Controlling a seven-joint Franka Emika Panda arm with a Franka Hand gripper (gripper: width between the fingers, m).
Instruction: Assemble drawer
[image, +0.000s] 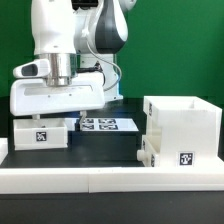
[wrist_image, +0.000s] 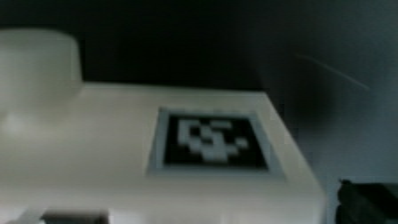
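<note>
Behind, a green wall (image: 175, 45) backs the black table (image: 108, 148) bearing the casing (image: 182, 122).

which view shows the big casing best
The exterior view: the casing stands whole at the exterior view's right, with its opening facing up. The wrist view shows none of it, only a blurred white tagged surface close up.

One casing (image: 182, 128), one tray (image: 40, 133), perhaps another tray (image: 147, 151).
</note>
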